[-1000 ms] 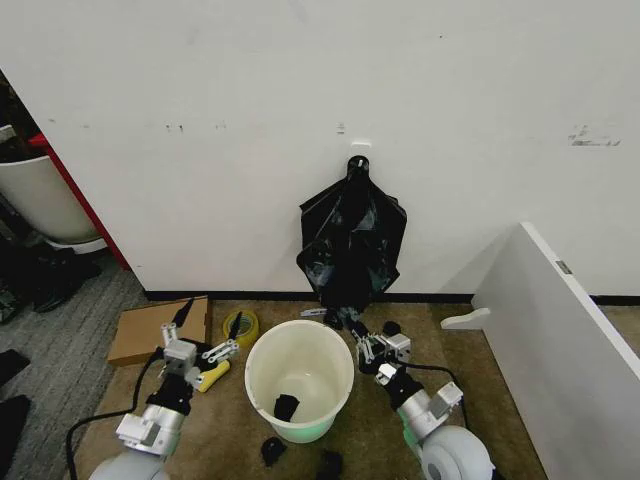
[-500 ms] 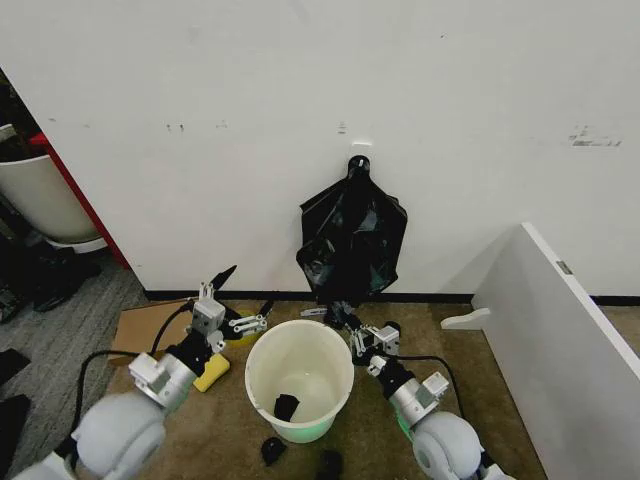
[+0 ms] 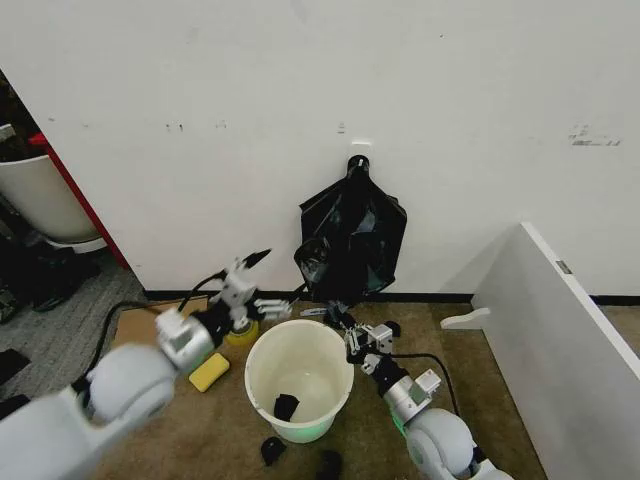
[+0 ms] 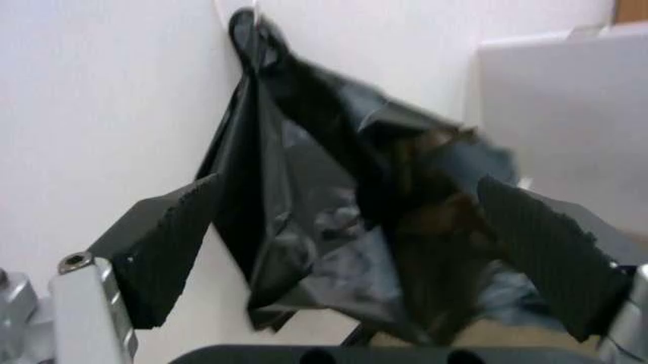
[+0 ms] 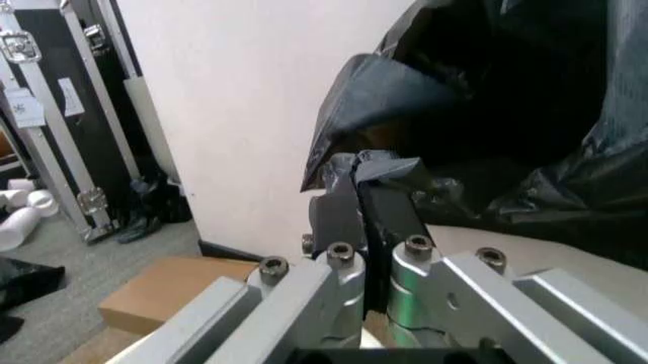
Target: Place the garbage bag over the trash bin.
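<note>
Head view looked down from above, facing the far wall. Both wrist views sat close, sharing the bag (image 3: 352,238) hanging there.

A plain back room or storage corner of an office or lab. A scuffed white wall (image 3: 200,120) meets brown carpet (image 3: 215,420); black equipment cases (image 5: 61,106) with metal latches stand at the far left.

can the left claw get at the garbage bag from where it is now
Probably yes. The left claw is open beside the trash bin, its fingers framing the hanging garbage bag with nothing between. The right claw already pinches the bag's lower edge.
</note>
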